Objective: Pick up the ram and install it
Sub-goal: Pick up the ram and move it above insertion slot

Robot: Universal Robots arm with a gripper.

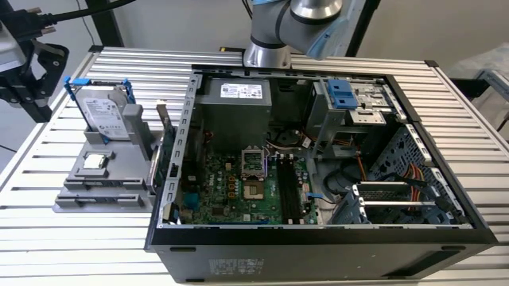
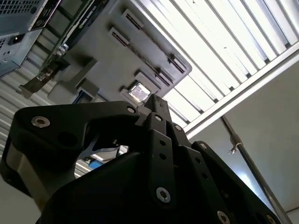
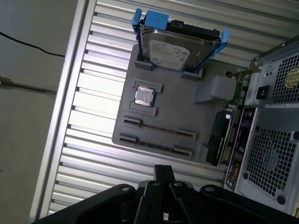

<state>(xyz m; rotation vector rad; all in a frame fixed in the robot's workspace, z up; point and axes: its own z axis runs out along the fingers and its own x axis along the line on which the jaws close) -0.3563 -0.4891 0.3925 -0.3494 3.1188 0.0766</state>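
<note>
My black gripper (image 1: pixel 36 110) hangs above the table's edge on the exterior view's left, beside the grey holder (image 1: pixel 75 196) and apart from it. In both wrist views its fingertips (image 3: pixel 163 169) (image 2: pixel 156 99) meet with nothing between them. The holder (image 3: pixel 187 116) carries two long narrow slots (image 3: pixel 159 129), each showing a thin dark line. I cannot tell whether that line is the ram standing on edge. Dark memory slots (image 1: pixel 286 190) run across the green motherboard (image 1: pixel 230 190) inside the open computer case (image 1: pixel 318 238).
On the holder stand a silver hard drive in a blue frame (image 1: pixel 105 113) and a small square processor chip (image 1: pixel 95 161). An expansion card (image 1: pixel 164 122) stands upright between holder and case. The arm's base (image 1: pixel 275 36) rises behind the case. The table top is ribbed aluminium (image 1: pixel 47 238).
</note>
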